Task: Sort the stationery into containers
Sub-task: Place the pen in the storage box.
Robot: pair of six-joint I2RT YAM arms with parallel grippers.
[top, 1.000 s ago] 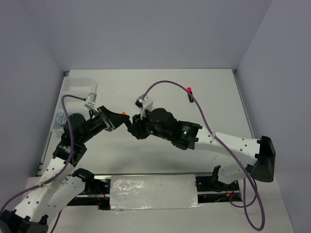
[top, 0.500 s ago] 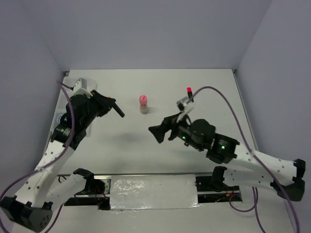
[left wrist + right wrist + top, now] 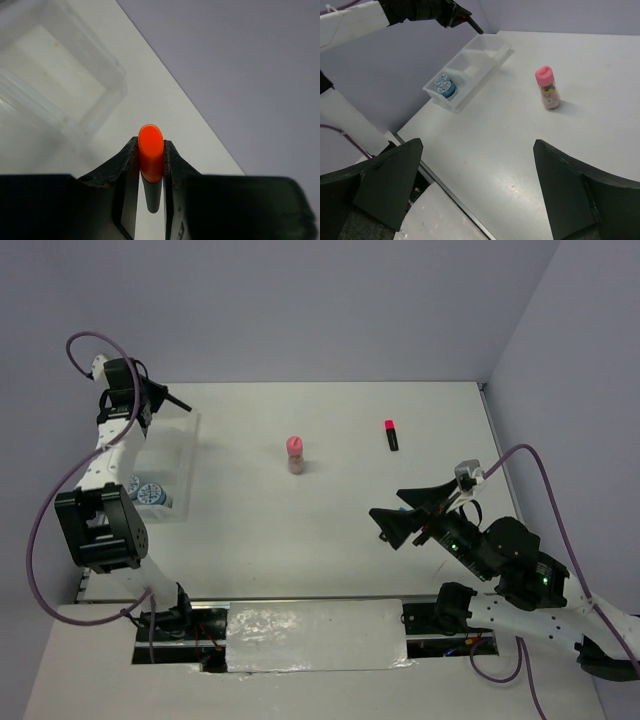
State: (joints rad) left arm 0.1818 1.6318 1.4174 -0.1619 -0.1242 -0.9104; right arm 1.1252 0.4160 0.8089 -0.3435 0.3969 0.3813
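The left gripper (image 3: 151,172), clamped shut on the short black orange-capped marker (image 3: 150,142), holds it at the far end of the white translucent three-compartment plastic tray (image 3: 188,465), likely for dropping in, while the right gripper (image 3: 388,525) hangs wide open and empty, well away from that tray.

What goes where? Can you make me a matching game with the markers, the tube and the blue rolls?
Things:
1. orange-capped marker
2. pink-capped tube
3. pink-capped marker
4. blue rolls

Places:
A. inside the tray, in the end compartment nearest the arms' bases
B. standing upright near the middle of the table
C. pinched in the left jaws
D. lying flat on the table, to the right of the tube

Right pairs: 1-C, 2-B, 3-D, 4-A
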